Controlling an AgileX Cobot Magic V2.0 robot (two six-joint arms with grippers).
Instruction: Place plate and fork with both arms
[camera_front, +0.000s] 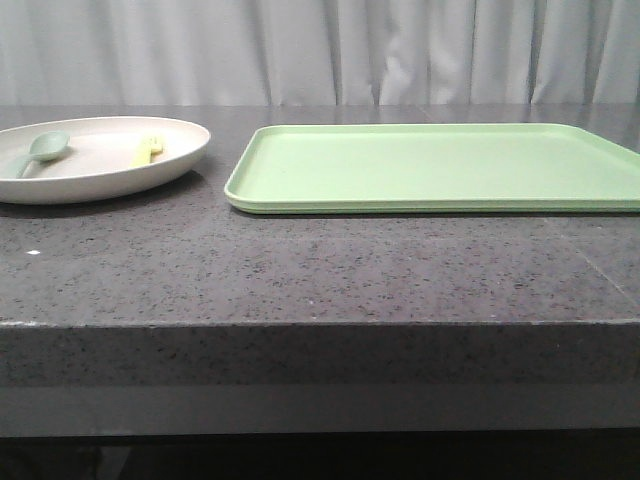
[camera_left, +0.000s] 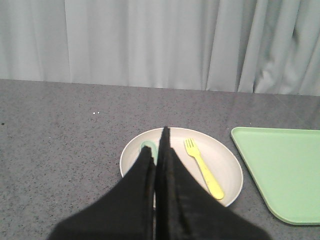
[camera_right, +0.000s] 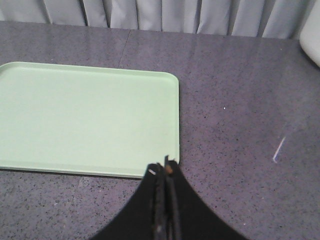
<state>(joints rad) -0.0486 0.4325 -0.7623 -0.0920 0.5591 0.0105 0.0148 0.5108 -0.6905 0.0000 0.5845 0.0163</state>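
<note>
Both arms' fingers (camera_left: 161, 150) (camera_right: 166, 167) pressed together — one plate (camera_front: 185, 150), one fork (camera_front: 148, 150), one spoon (camera_front: 45, 148).

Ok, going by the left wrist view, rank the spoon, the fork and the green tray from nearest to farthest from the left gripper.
1. The spoon, on the plate, right beside the shut left gripper and partly hidden by it.
2. The fork, also on the plate, on the tray side of the gripper.
3. The green tray, off the plate, on the table beyond the fork.
</note>
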